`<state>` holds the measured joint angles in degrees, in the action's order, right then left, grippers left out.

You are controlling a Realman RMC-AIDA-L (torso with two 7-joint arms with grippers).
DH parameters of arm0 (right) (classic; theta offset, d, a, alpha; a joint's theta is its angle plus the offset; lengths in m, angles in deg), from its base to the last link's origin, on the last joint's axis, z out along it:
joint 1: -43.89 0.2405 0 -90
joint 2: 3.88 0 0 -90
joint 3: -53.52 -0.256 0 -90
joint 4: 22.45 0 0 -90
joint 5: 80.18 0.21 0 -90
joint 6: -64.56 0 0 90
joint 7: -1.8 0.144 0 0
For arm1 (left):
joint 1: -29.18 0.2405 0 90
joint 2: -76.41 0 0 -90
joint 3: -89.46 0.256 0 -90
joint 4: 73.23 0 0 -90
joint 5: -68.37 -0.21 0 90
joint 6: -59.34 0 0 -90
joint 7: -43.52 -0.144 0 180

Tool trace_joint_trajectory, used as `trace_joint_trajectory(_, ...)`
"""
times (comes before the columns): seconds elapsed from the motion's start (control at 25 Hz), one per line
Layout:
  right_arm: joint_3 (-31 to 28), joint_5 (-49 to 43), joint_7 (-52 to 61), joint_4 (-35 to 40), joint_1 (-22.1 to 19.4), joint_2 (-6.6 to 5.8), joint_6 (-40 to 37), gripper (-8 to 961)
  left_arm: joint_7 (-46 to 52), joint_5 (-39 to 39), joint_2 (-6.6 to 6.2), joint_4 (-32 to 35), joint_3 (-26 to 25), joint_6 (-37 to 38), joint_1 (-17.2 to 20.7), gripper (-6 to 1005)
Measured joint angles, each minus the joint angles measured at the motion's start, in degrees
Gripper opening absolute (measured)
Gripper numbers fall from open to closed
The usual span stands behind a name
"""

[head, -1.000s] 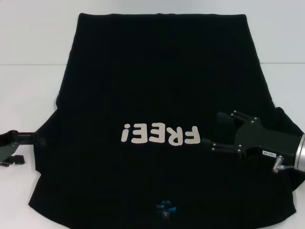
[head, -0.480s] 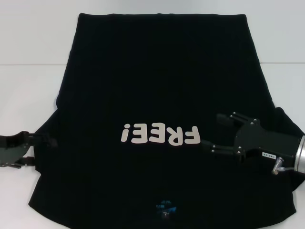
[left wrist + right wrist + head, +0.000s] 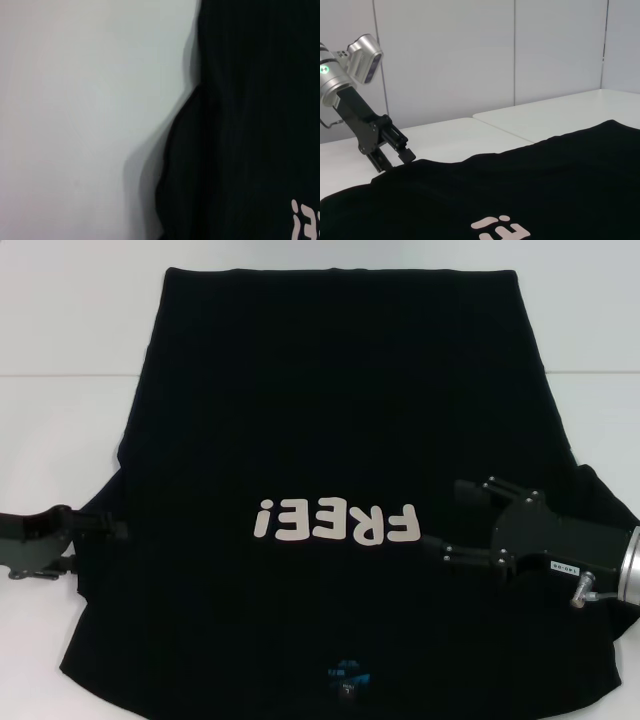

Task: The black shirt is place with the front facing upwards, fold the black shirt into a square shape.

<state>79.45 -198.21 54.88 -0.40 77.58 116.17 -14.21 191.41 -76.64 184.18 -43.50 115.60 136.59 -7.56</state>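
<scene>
The black shirt (image 3: 340, 460) lies flat, print up, collar at the table's (image 3: 60, 330) near edge. Right gripper (image 3: 450, 515), fingers spread and grasping nothing, hovers beside the lettering. Left gripper (image 3: 100, 530) reaches the left sleeve; it's open, holding nothing. Folding hasn't begun; next comes pinching each side.

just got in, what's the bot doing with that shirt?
Nothing is folded yet. The black shirt lies flat, print up, on the white table. The left gripper is at the shirt's left sleeve edge. The right gripper is open above the shirt's right side, beside the FREE! lettering.
</scene>
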Motion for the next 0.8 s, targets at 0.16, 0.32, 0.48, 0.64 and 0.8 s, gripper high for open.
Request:
trace_joint_trajectory(0.16,0.0,-0.01,-0.16,-0.06,0.02,0.0,0.02,944,-1.09,0.08,0.11,0.37,0.1,-0.91,0.07,883)
trace_joint_trajectory(0.32,0.0,0.01,-0.08,-0.07,0.11,0.0,0.02,945,-1.22,-0.4,0.25,0.4,1.34,-1.37,-0.17,635)
trace_joint_trajectory(0.48,0.0,0.0,0.11,-0.07,0.2,0.0,-0.04,945,-0.96,-0.45,0.25,0.17,2.11,-2.31,-0.18,446)
trace_joint_trajectory(0.64,0.0,-0.01,0.12,-0.07,0.21,0.0,-0.04,945,-1.07,-0.41,0.24,0.38,2.04,-2.62,-0.06,373)
trace_joint_trajectory(0.8,0.0,0.03,0.12,-0.08,0.17,0.0,-0.04,945,-1.34,-0.32,0.24,0.4,2.07,-2.68,-0.04,300)
